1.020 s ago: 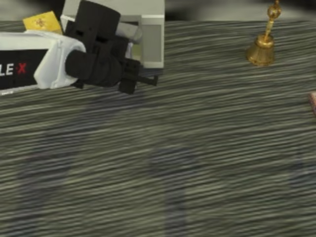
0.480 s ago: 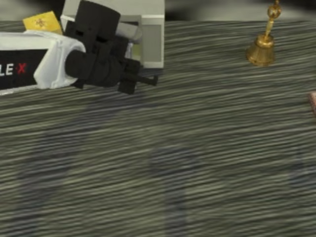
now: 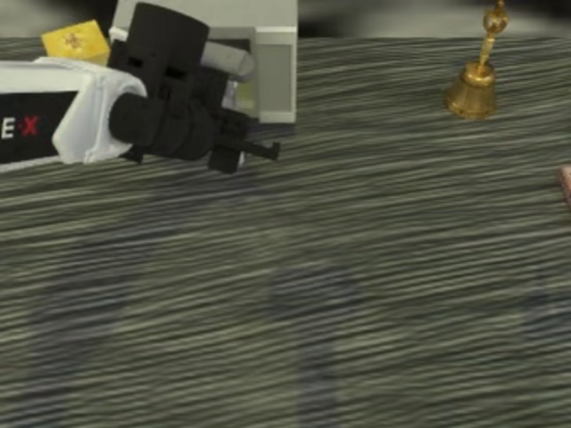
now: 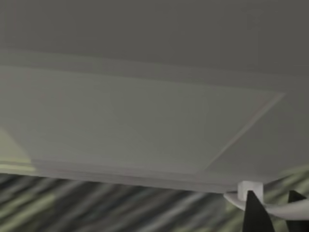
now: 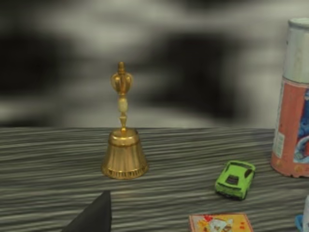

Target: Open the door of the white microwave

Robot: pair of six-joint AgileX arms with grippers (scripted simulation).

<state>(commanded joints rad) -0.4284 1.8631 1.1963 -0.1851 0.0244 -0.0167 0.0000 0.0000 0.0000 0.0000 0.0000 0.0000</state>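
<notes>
Your left gripper sits at the door of the white microwave, jaws open at its handle, not yet gripping.

Top overhead; left wrist close, perhaps under microwave; right wrist, top share bell.

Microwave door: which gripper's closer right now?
Left. The left gripper is at the front of the white microwave, by the door. The right arm is out of the top view.

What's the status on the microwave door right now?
Left gripper at the microwave front, far left of table. Door fills the left wrist view, handle by the fingertips. Right arm out of top view. Nothing blocking.
</notes>
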